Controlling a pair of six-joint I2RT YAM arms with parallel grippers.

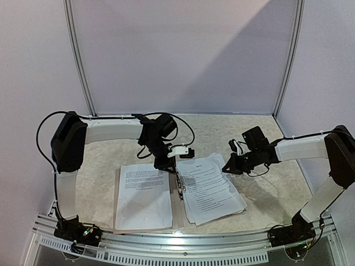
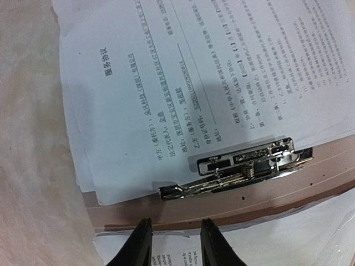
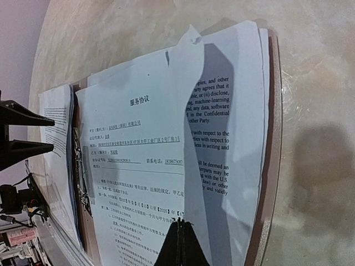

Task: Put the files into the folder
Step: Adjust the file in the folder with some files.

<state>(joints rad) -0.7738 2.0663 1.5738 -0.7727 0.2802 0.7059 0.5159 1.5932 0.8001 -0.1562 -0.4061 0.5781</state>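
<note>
The tan folder lies open on the table, with its metal clip on the spine. One printed sheet covers its left leaf. A fanned stack of files lies on the right leaf. My left gripper hovers over the top of the spine. In the left wrist view it is open and empty, just short of the clip, over the folder. My right gripper is shut on the raised right edge of the top sheet. That edge casts a shadow on the sheets beneath it.
An aluminium rail with both arm bases runs along the near edge. Pale walls and metal posts enclose the table on three sides. The left gripper's black fingers show at the left of the right wrist view.
</note>
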